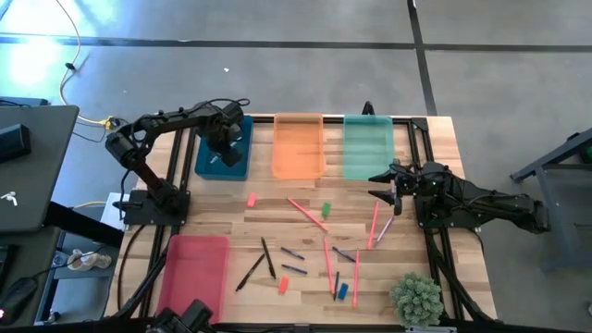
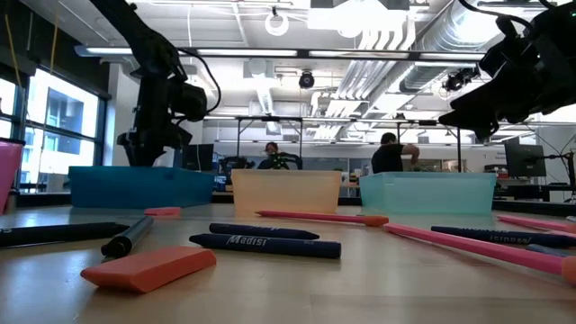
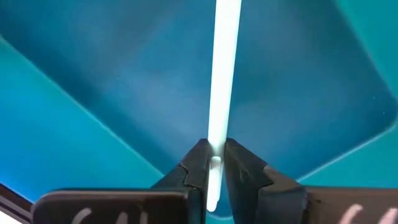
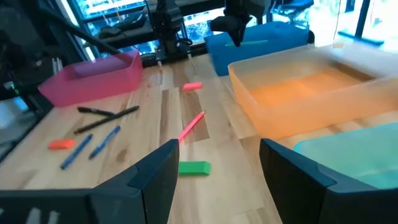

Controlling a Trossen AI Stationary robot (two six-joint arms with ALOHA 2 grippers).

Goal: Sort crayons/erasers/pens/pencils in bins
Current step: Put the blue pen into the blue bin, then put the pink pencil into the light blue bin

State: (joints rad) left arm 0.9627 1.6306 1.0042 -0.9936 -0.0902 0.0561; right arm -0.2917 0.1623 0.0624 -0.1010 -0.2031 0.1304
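The left gripper [image 1: 222, 146] hung over the dark teal bin [image 1: 237, 166] at the far left of the table, and its fingers [image 3: 200, 163] were pinched on a silver-grey pen [image 3: 221, 93] — the wrist camera showed the slim stick caught between the two dark tips, its length running out over the teal floor of the bin. From above, the pen [image 1: 220, 159] showed as a pale streak inside that bin, right under the gripper.

The right gripper [image 1: 387, 185] waited over the right side of the table, just in front of the mint green bin [image 1: 368, 148], fingers spread wide with nothing between them. The orange bin [image 1: 298, 146] sat between the teal one and the green one, and the pink-red bin [image 1: 194, 268] lay alone at the near left corner.

Plenty was loose on the wood. A pink eraser [image 1: 251, 199] lay near the teal bin, a green eraser [image 1: 326, 210] sat mid-table, an orange eraser [image 1: 283, 284] and a blue eraser [image 1: 342, 290] lay closer to the near edge. Long pink-red sticks [image 1: 307, 215] were scattered across the middle — several of them — with short dark blue pens [image 1: 292, 252] and black pens [image 1: 267, 256] among them. A small green plant [image 1: 415, 298] stood at the near right corner.
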